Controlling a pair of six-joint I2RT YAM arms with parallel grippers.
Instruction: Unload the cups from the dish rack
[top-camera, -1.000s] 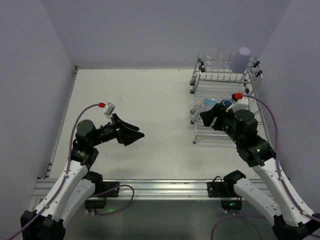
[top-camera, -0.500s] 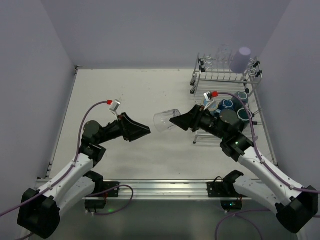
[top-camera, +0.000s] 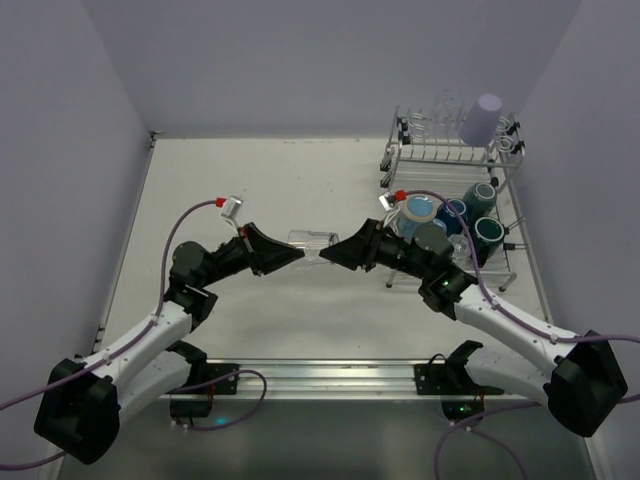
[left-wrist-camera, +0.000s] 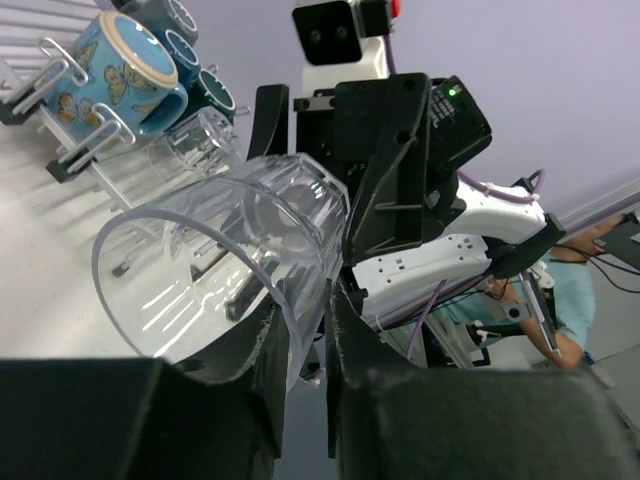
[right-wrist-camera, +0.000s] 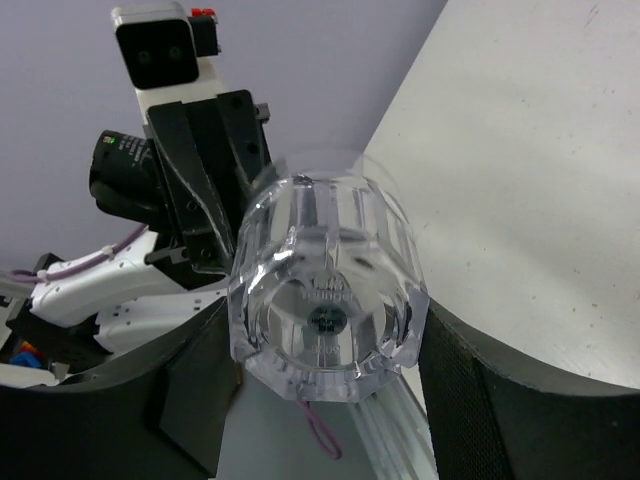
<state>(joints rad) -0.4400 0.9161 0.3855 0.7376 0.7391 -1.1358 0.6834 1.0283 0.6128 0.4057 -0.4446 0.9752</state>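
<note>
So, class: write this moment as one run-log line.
phase: handover | glass: mid-air | right gripper: shut on glass base | left gripper: pinching glass rim | rack: holds mugs

Glass (top-camera: 310, 240) between left tool (top-camera: 297, 256) and right tool (top-camera: 336, 252), rack (top-camera: 450, 153) rear-right

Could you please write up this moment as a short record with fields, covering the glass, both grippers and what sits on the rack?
stage: clear glass passing between the arms, above the table
glass pose: on its side, held in the air
right gripper: shut on the glass's base
left gripper: one finger on each side of the glass wall at the rim; cannot tell if clamped
dish rack: far right of the table
top tier: lavender tumbler
lower tier: blue butterfly mug, dark teal mugs
</note>
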